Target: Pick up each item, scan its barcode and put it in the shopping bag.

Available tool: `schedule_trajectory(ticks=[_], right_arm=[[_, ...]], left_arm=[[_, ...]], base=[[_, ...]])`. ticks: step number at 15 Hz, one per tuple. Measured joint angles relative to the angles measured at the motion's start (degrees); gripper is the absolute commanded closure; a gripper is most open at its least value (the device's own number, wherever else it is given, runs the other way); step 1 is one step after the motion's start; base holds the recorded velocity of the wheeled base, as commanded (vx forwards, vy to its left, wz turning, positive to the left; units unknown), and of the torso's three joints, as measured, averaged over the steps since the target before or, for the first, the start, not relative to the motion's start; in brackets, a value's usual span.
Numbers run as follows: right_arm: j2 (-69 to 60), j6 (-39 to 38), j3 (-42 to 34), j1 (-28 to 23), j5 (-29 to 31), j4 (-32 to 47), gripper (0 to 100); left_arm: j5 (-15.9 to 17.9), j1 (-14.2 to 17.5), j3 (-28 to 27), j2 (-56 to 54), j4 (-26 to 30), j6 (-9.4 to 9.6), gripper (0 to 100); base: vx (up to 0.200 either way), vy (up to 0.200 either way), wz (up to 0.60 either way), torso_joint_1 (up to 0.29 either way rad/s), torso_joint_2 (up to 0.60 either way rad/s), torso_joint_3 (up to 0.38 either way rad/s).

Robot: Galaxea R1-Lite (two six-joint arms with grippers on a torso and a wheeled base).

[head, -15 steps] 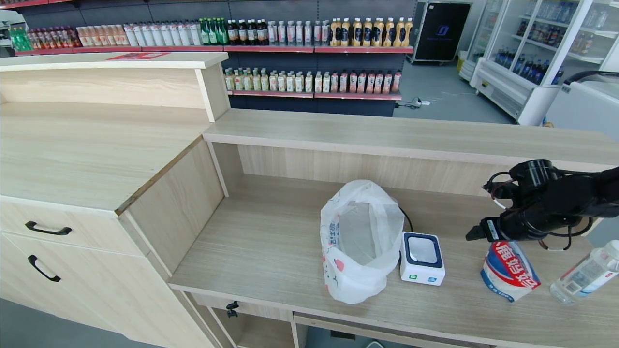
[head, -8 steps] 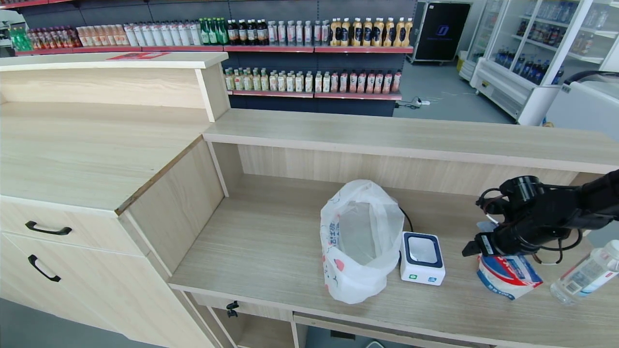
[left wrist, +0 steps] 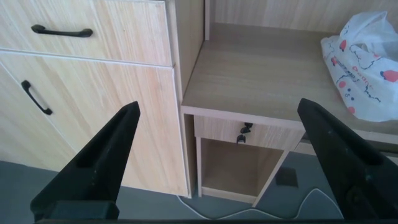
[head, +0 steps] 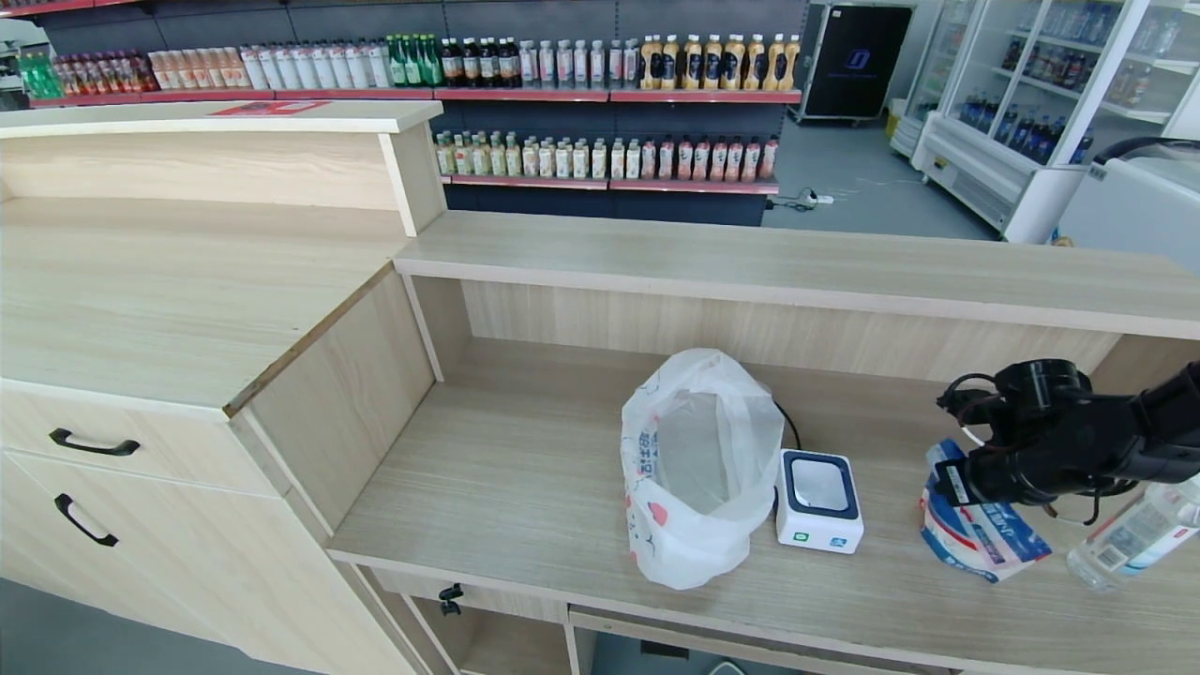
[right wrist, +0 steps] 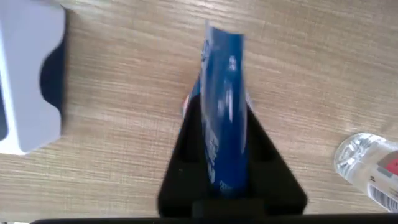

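A blue, white and red packet (head: 989,548) leans on the counter's right side. My right gripper (head: 956,478) is down over its top edge. In the right wrist view the black fingers (right wrist: 186,143) are on both sides of the packet (right wrist: 224,74), closing on it. The white scanner (head: 818,502) sits to the packet's left, beside the white plastic shopping bag (head: 698,469), which stands open. A clear water bottle (head: 1134,534) stands at the far right. My left gripper (left wrist: 217,106) hangs open, facing the counter's drawers.
The counter (head: 525,487) has a raised back ledge (head: 750,258) and a taller cabinet block (head: 187,300) on the left. Shelves of drinks and fridges stand behind. The scanner (right wrist: 28,81) and the bottle (right wrist: 367,168) flank the packet closely.
My right gripper has come down onto the packet's top. The packet, upright before, is now squashed and tilted left. The bag, scanner and bottle have stayed put.
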State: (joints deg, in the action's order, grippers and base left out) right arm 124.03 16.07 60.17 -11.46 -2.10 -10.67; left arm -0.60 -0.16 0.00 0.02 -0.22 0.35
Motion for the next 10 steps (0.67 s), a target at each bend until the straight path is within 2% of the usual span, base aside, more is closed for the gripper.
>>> schedule_trajectory(ticks=[6, 10], right_arm=[[-0.22, 3.91, -3.06, -2.79, 3.29, -0.61, 100], [-1.56, 5.94, -4.0, -3.36, 2.69, -14.35, 100]], left_arm=[[0.0, 0.0, 0.0, 0.0, -0.02, 0.02, 0], [0.0, 0.0, 0.0, 0.0, -0.02, 0.02, 0]], base=[[0.0, 0.0, 0.0, 0.0, 0.0, 0.0], [0.0, 0.0, 0.0, 0.0, 0.0, 0.0]])
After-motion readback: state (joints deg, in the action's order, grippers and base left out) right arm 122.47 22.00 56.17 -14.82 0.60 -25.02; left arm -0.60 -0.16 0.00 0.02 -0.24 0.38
